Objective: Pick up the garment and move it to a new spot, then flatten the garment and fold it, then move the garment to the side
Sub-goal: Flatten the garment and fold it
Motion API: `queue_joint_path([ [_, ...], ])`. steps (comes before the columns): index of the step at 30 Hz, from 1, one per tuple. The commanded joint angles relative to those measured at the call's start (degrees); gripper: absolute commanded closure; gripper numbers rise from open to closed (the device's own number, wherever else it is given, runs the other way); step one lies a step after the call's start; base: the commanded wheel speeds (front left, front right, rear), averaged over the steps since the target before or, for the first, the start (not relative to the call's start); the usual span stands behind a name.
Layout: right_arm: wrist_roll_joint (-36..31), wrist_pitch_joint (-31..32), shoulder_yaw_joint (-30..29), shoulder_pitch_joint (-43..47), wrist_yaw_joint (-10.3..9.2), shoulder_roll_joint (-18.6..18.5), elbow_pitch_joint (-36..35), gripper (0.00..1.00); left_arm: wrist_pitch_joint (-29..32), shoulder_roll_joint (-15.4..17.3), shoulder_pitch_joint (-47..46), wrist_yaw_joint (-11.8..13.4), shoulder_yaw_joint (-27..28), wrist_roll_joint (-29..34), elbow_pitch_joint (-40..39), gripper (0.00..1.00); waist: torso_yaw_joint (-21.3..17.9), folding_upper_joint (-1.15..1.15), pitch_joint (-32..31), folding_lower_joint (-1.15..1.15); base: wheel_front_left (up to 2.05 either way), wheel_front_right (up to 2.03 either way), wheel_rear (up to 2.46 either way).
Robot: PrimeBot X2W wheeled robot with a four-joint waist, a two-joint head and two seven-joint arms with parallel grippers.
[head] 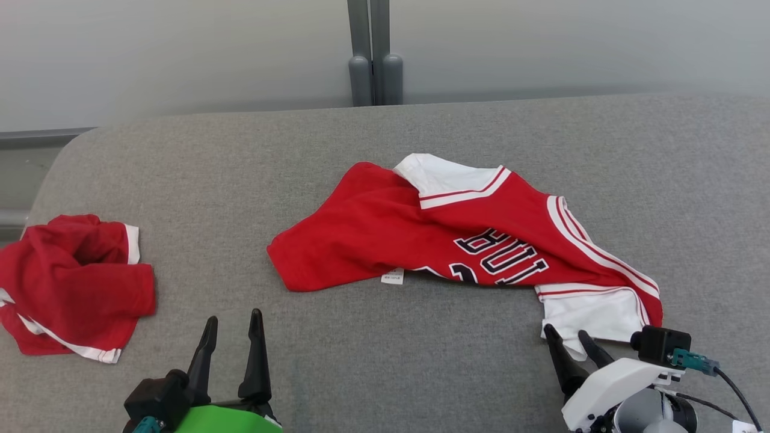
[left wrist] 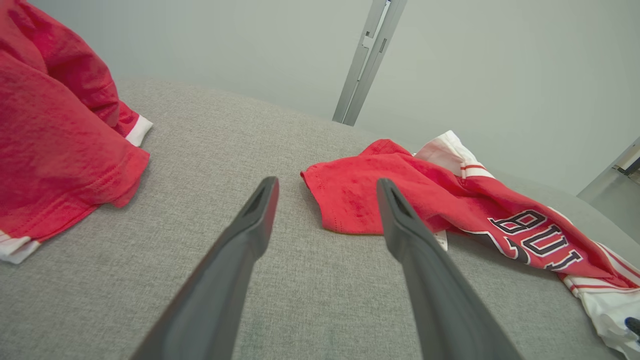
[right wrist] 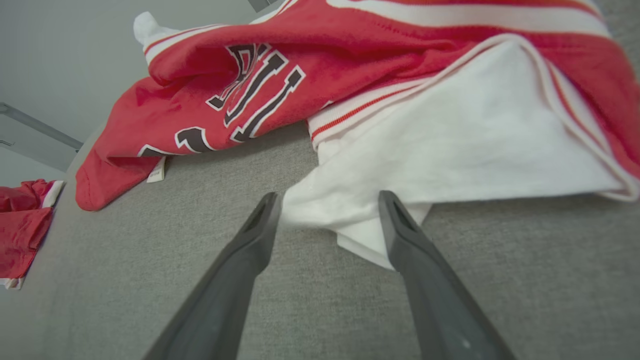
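Observation:
The garment is a red jersey with white sleeves and dark lettering, lying crumpled across the middle of the grey table. My right gripper stands open at the garment's near right end. In the right wrist view the corner of the white sleeve lies between the spread fingertips of the right gripper. My left gripper is open over bare table, short of the garment's left hem. In the left wrist view the left gripper holds nothing.
A second red garment with white trim lies bunched at the table's left edge, also in the left wrist view. A grey post stands behind the table's far edge against a pale wall.

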Motion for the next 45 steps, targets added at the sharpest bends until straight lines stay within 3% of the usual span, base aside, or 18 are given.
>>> queue_joint_path([
  [1,0.26,0.14,-0.36,-0.72,0.01,0.13,0.57,0.00,-0.01,0.20,-0.72,0.01,0.20,0.03,0.05,0.00,0.47,0.00,0.31,0.00,0.00,0.00,0.00],
  [6,-2.43,1.03,-0.20,-1.62,0.01,0.00,1.57,0.00,-0.01,0.19,-0.60,0.40,0.58,-0.69,-0.23,0.00,0.38,0.00,0.93,0.00,0.00,0.00,0.00],
  [7,-3.28,1.22,-0.33,-1.96,0.02,-0.16,1.90,0.16,-0.01,0.19,-0.56,0.48,0.56,-0.82,-0.28,0.00,0.22,0.00,1.07,0.00,0.00,0.00,0.00],
  [8,-4.54,1.57,-0.33,-2.47,0.01,-0.35,2.45,0.49,-0.01,0.19,-0.55,0.41,0.49,-0.98,-0.32,0.00,-0.01,0.00,1.25,0.00,0.00,0.00,0.00],
  [11,-7.94,2.36,-0.02,-4.20,0.01,-1.01,4.35,1.00,-0.01,0.19,-0.93,0.44,0.27,-1.11,-0.27,0.00,-0.62,0.00,1.66,0.00,0.00,0.00,0.00],
  [17,-11.61,3.26,0.35,-5.77,0.01,-3.74,2.77,1.00,-0.01,0.19,-1.90,0.48,0.14,-0.75,-0.22,0.00,-1.21,0.00,2.10,0.00,0.00,0.00,0.00],
  [21,-10.74,6.74,0.15,-0.94,0.01,-8.05,-4.15,1.00,-0.01,0.19,-1.52,0.53,0.78,-0.55,-0.50,0.00,-1.45,0.00,1.91,0.00,0.00,0.00,0.00],
  [26,-8.26,15.49,0.23,8.46,0.01,-15.25,-15.64,1.00,-0.01,0.18,-0.08,0.58,1.88,-0.72,-0.74,0.00,-2.49,0.00,2.00,0.00,0.00,0.00,0.00],
  [30,-4.85,19.40,-2.27,12.95,-0.01,-16.44,-19.30,1.00,-0.01,0.18,0.01,0.47,1.59,-1.08,-0.34,0.00,-3.36,0.00,2.34,0.00,0.00,0.00,0.00],
  [32,-5.02,20.07,-2.62,13.73,-0.01,-16.85,-18.65,0.00,-0.01,0.20,-0.33,0.34,1.15,-1.17,0.02,0.00,-3.62,0.00,2.34,0.00,0.00,0.00,0.00],
  [38,-8.27,16.41,-4.77,13.87,0.00,-16.54,-18.26,0.00,-0.01,0.21,-0.65,-0.29,-0.56,-1.34,1.13,0.00,-3.98,0.00,1.48,0.00,0.00,0.00,0.00],
  [42,-13.81,5.28,-8.52,12.65,0.00,-15.35,-23.00,0.00,-0.01,0.21,-1.37,-1.25,-1.44,-1.08,2.22,0.00,-4.89,0.00,0.96,0.00,0.00,0.00,0.00],
  [45,-19.12,-6.60,-8.28,11.77,0.01,-14.51,-26.89,0.00,-0.01,0.20,-2.32,-1.92,-1.52,-0.56,3.71,0.00,-6.43,0.00,0.69,0.00,0.00,0.00,0.00],
])
